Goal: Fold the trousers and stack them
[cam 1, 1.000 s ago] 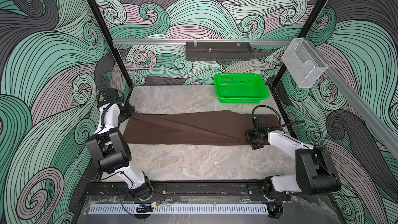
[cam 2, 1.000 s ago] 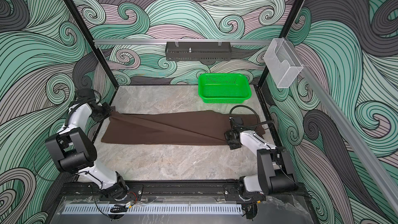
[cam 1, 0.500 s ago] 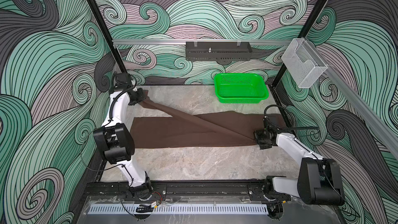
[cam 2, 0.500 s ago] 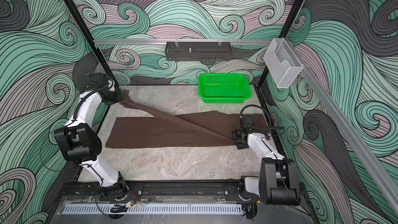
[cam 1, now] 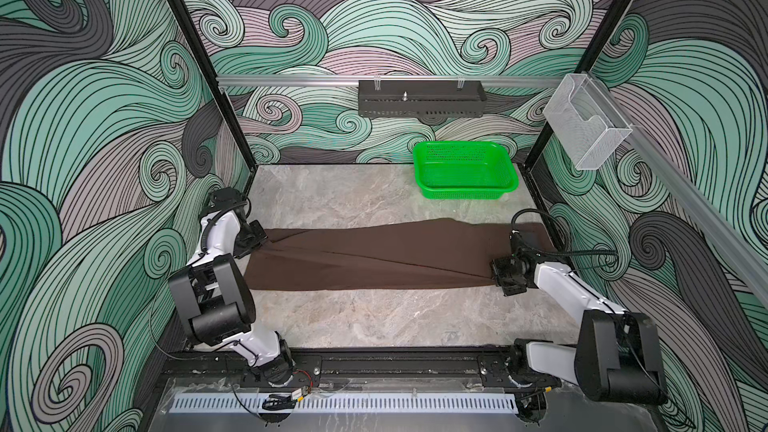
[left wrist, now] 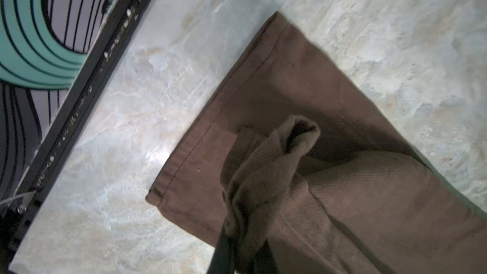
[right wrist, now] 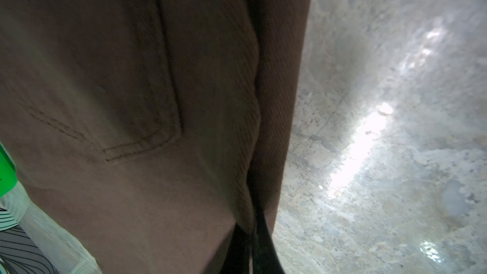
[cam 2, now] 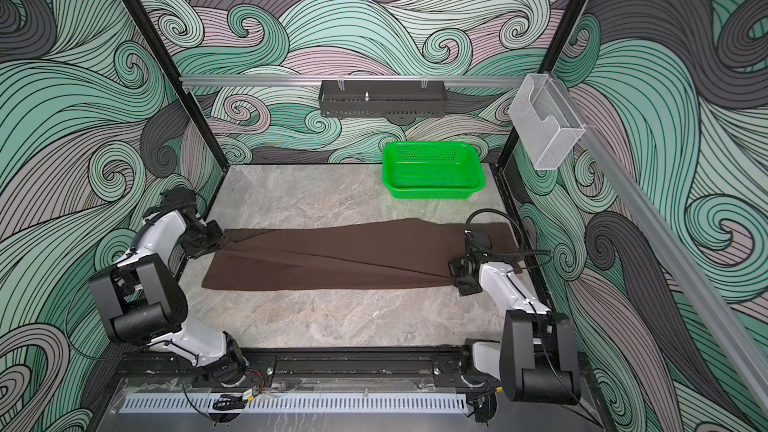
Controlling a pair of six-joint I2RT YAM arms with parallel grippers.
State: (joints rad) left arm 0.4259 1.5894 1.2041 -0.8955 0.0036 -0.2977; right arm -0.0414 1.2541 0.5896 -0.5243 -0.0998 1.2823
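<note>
Brown trousers (cam 1: 365, 257) flat, just in front of green basket (cam 1: 461, 192). L gripper (cam 1: 253, 238), clamped on hem, held leg aloft half-sec ago; now lowered, far left of basket. R gripper (cam 1: 505, 278) pinches waist end. Lengthwise fold prob. done.

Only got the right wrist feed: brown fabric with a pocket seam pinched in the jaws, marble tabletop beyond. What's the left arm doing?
Observer: The left gripper is shut on a bunched leg end of the dark brown soft-fabric long trousers, at their far left.
Operator: Garment flat?
Observer: Mostly. It lies stretched across the grey marble table between the left gripper and the right gripper. The lower leg's hem lies flat, and the gripped end is bunched over it.
Operator: Green blur at my frame edge?
Observer: A bright green perforated plastic basket at the table's back right, apart from the trousers.
</note>
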